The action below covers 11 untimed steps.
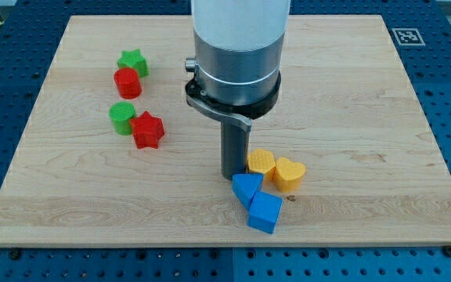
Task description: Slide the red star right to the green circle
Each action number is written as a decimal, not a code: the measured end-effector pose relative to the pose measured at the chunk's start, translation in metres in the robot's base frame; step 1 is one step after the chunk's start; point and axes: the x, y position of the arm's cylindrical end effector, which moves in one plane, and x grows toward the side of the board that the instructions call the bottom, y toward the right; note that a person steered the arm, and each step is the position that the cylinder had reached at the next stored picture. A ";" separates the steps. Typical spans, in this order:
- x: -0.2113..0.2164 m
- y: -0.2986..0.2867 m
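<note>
progress: red star point(147, 129) already sits just right of the green circle point(121, 118), looks touching or nearly so. judged from this, the slide is about done; at most a small nudge is left, can't tell if a gap remains.
red star: left-middle of the wooden board point(351, 94), at the lower right edge of the green circle, flat on the wood.
green circle: just up-left of the red star, below the red cylinder.
my tip: point(232, 174) lower end of the dark rod, down on the board near the centre, right beside the yellow pieces and just above the blue ones. no jaws here, nothing to open or close, it holds nothing, only pushes.
tip vs task block: red star is well apart from my tip, off to the view's left and a bit higher. tip not touching it.
other blocks: green star point(133, 61) with a red cylinder point(128, 82) just below it, upper left. yellow hexagon-ish block point(261, 163) and yellow heart point(290, 173) side by side right of the tip. two blue blocks point(247, 188) point(265, 211), one triangular, one a cube, below the tip.
risk: tip is crowded by yellow and blue blocks, any move there may shove them.
</note>
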 end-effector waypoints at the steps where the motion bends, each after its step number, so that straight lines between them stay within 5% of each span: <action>1: 0.000 -0.049; 8: -0.037 -0.160; 11: -0.050 -0.131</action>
